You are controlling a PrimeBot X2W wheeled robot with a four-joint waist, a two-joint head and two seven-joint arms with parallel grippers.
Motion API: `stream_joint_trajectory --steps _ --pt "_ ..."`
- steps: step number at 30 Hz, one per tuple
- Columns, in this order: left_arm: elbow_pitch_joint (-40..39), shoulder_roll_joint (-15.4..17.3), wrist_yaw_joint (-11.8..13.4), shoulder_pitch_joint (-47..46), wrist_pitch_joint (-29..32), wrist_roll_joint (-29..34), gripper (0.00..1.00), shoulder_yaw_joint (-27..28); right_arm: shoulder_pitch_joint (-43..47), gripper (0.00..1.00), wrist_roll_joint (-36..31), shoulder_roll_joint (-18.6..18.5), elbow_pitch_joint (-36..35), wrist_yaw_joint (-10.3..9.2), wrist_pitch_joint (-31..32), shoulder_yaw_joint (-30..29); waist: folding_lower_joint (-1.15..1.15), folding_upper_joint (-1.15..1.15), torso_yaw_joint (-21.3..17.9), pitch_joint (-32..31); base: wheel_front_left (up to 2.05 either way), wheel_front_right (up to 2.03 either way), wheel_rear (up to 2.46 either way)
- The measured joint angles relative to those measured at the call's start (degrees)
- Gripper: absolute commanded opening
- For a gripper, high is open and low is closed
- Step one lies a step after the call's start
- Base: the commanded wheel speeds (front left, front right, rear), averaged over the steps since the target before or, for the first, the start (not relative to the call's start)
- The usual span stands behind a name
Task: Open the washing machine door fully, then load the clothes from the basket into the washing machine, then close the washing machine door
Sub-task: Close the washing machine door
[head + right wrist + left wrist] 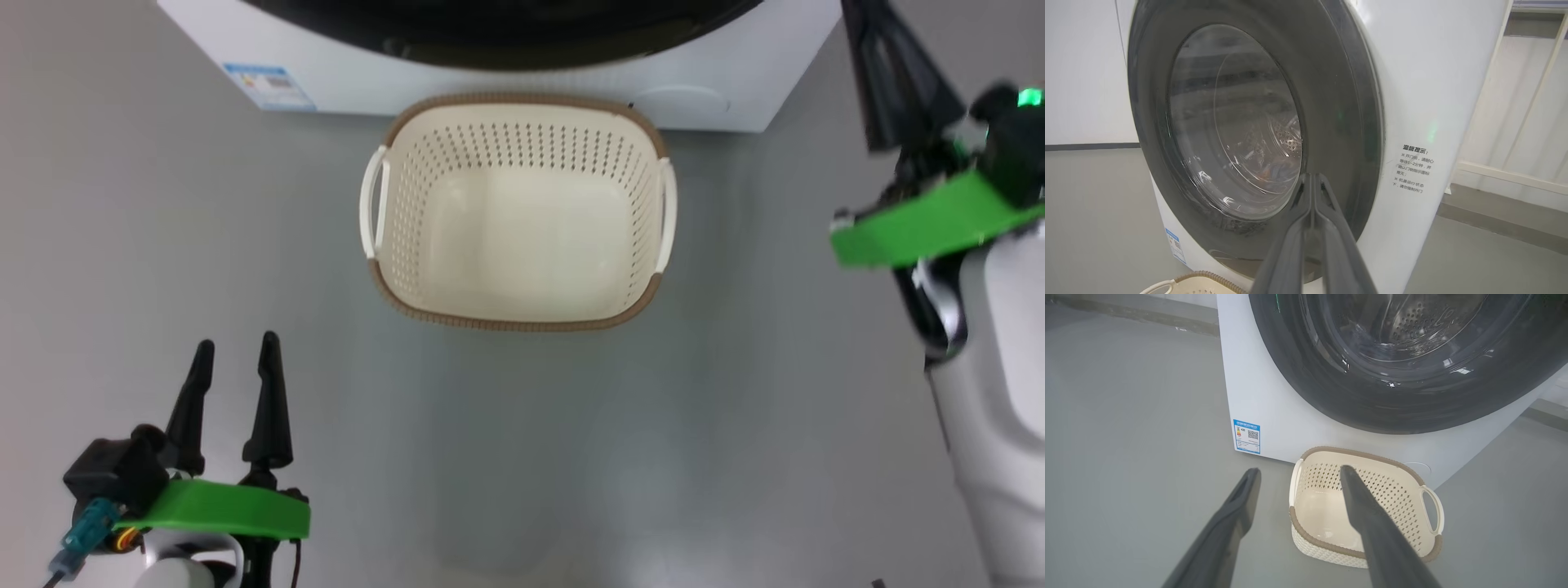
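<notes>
The basket stands on the grey floor right in front of the washing machine, and nothing lies in it. The washing machine door lies flat against the machine's front. Through its glass a bit of orange fabric, the clothes, shows low in the drum. My right gripper is shut with nothing between its fingers, tips before the door's lower right rim; I cannot tell if they touch it. My left gripper hangs open over the floor, left of and nearer than the basket.
A blue label sticker marks the machine's lower left corner. To the machine's right, a white railing runs above a raised step. Bare grey floor lies on both sides of the basket and toward me.
</notes>
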Motion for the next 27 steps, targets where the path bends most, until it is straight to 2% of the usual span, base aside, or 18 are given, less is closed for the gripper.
stream_joint_trajectory --steps 3,6,8,12,16,27 --pt "-0.69 0.01 -0.02 0.93 0.00 0.46 1.00 0.43 6.14 1.00 1.49 0.85 -2.90 0.00 0.00 -0.69 0.00 0.00 -0.84 -2.35 0.00 0.00 0.00" --pt "-0.56 0.03 -0.02 2.74 0.00 0.57 1.00 0.66 11.94 1.00 2.10 1.89 -4.87 0.00 0.00 -0.94 0.00 0.00 -1.82 -4.88 0.00 0.00 0.00" --pt "-0.29 0.05 -0.02 4.79 0.00 3.96 1.00 0.67 17.63 1.00 2.29 3.19 -6.81 -0.01 0.00 -1.46 0.00 0.00 -2.96 -7.52 0.00 0.00 0.00" --pt "0.51 0.11 0.00 7.52 0.00 3.25 1.00 0.81 24.31 1.00 2.70 5.02 -9.24 -0.01 0.01 -1.46 0.00 0.00 -4.66 -11.11 0.00 0.00 0.00" --pt "0.57 0.14 1.09 9.55 0.00 4.54 1.00 0.63 30.61 1.00 2.77 5.32 -11.04 -0.01 0.07 -1.72 0.00 0.00 -6.17 -14.78 0.00 0.00 0.00" --pt "0.48 0.33 1.49 13.50 0.00 5.35 1.00 -0.70 42.42 1.00 2.31 8.45 -14.12 -0.01 0.07 -4.66 0.00 0.00 -8.58 -23.39 0.00 0.00 0.00"
